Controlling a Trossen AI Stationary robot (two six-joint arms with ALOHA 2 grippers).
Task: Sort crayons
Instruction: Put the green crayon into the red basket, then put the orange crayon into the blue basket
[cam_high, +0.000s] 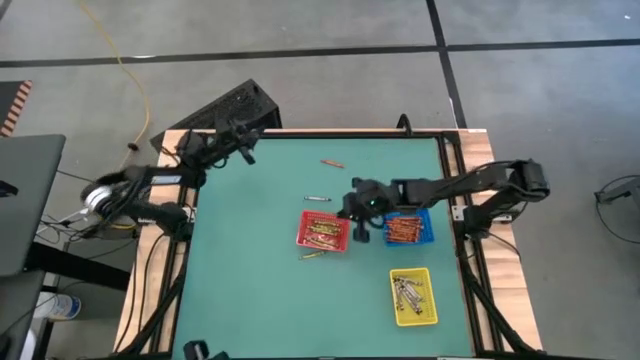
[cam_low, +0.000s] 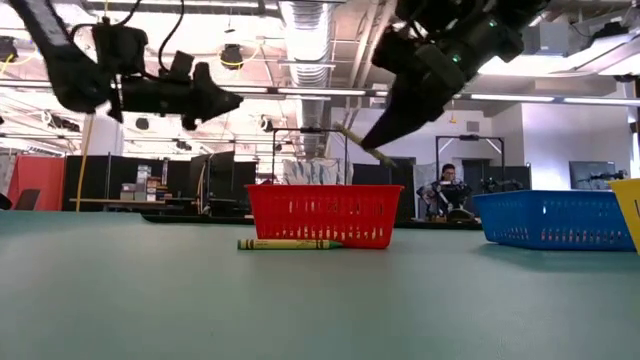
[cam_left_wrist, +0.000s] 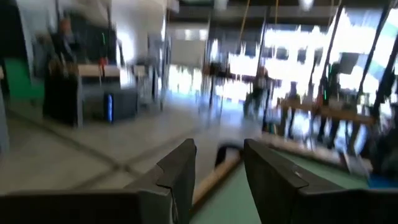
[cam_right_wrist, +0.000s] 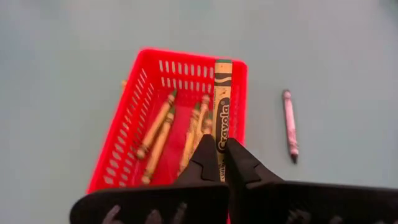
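My right gripper (cam_high: 358, 214) hangs over the right side of the red tray (cam_high: 306, 232) and is shut on a yellowish crayon (cam_right_wrist: 222, 99). Several yellowish crayons (cam_right_wrist: 158, 130) lie in the red tray. Orange-red crayons (cam_high: 404, 232) fill the blue tray (cam_high: 424, 216), and grey ones (cam_high: 408, 293) lie in the yellow tray (cam_high: 432, 300). Loose on the table lie an orange crayon (cam_high: 332, 162), a grey crayon (cam_high: 317, 198) and a yellowish crayon (cam_high: 313, 256). My left gripper (cam_high: 246, 152) is open and empty, raised at the far left corner. My right gripper pinches the yellowish crayon between its two fingertips (cam_right_wrist: 208, 163), around the crayon's middle. The fingers slant down from the table's right side, and the crayon sticks out on both sides of them, across their line. It is lifted clear, tilted down (cam_low: 362, 142) above the red tray.
The three trays stand at centre right of the green table (cam_high: 250, 290). The loose yellowish crayon lies just in front of the red tray (cam_low: 285, 243), and the grey one also shows beside it in the right wrist view (cam_right_wrist: 290, 124). A person (cam_low: 447, 185) sits in the room behind.
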